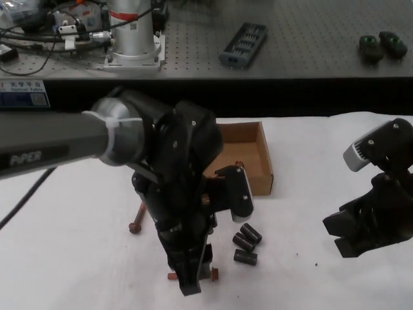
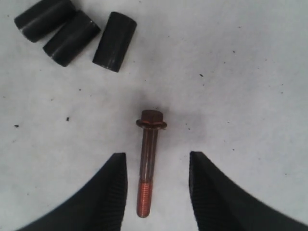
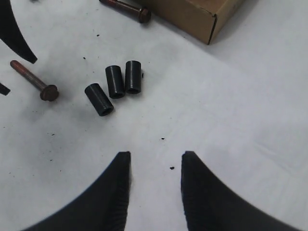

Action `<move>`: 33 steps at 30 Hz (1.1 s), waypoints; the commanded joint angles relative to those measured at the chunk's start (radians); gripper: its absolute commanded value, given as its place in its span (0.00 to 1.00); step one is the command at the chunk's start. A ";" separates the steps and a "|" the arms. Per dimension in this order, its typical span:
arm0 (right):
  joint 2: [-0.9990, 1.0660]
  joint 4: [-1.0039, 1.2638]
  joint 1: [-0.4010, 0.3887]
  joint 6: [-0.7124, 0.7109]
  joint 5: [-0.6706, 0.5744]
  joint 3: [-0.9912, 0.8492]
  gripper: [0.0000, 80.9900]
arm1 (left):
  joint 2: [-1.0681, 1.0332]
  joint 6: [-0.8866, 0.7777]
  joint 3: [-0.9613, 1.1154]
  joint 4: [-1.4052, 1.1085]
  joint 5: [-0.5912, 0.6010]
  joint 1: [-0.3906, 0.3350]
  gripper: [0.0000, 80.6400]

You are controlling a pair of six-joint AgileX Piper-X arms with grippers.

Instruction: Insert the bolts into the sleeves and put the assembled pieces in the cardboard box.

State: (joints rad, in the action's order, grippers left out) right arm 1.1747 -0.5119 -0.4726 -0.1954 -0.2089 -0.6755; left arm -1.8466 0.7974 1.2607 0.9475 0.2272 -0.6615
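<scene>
The left claw (image 2: 156, 159) hangs low over the white tabletop (image 2: 240, 96) with its two black ribbed fingers (image 2: 113, 192) spread apart. A copper-coloured metal bolt with a flanged hex head (image 2: 150, 163) lies flat in the gap between them. Its threaded end sits between the fingertips, nearer one finger than the other, and whether it touches that finger cannot be told. The bolt's head points straight out ahead of the claw. Farther ahead of this claw, past the head and off to one side, three short black cylindrical sleeves (image 2: 72, 31) lie on their sides, close together in a row. The right claw (image 3: 155, 156) is well apart from the left claw, and its fingers are likewise parted, over bare tabletop. The sleeves lie ahead of the right claw, between it and the left claw's fingers. Beyond the sleeves, farther from the right claw, stands the open brown cardboard box (image 3: 192, 14). A second bolt of the same copper colour (image 3: 126, 8) lies on the tabletop just beside the box's outer wall. In the high view the cardboard box sits beyond both claws.
</scene>
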 commanded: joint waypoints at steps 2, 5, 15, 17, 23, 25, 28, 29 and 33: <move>-0.013 0.009 0.007 0.005 -0.013 -0.004 0.33 | -0.007 0.018 0.003 0.003 -0.007 -0.003 0.39; -0.013 0.009 0.007 0.005 -0.013 -0.004 0.33 | -0.014 0.031 0.003 0.003 -0.015 -0.003 0.39; -0.013 0.009 0.007 0.009 -0.019 -0.004 0.33 | -0.016 0.070 0.003 -0.027 -0.014 -0.003 0.39; -0.013 0.009 0.007 0.009 -0.019 -0.004 0.33 | -0.016 0.070 0.003 -0.032 -0.014 -0.003 0.39; -0.013 0.009 0.007 0.009 -0.019 -0.004 0.33 | -0.032 0.070 0.003 -0.029 -0.014 -0.003 0.39; -0.013 0.009 0.007 0.017 -0.019 -0.004 0.33 | -0.049 0.070 0.003 -0.022 -0.014 -0.003 0.39; -0.013 0.009 0.007 0.017 -0.019 -0.004 0.33 | -0.064 0.061 0.003 -0.018 -0.014 -0.003 0.39; -0.013 0.009 0.007 0.017 -0.019 -0.004 0.33 | -0.066 0.061 0.003 -0.018 -0.014 -0.003 0.39; -0.013 0.009 0.007 0.017 -0.019 -0.004 0.33 | -0.068 0.061 0.003 -0.022 -0.004 -0.003 0.39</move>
State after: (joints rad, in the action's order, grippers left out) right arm 1.1747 -0.5119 -0.4726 -0.1802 -0.2170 -0.6755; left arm -1.9157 0.8557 1.2607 0.9227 0.2258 -0.6615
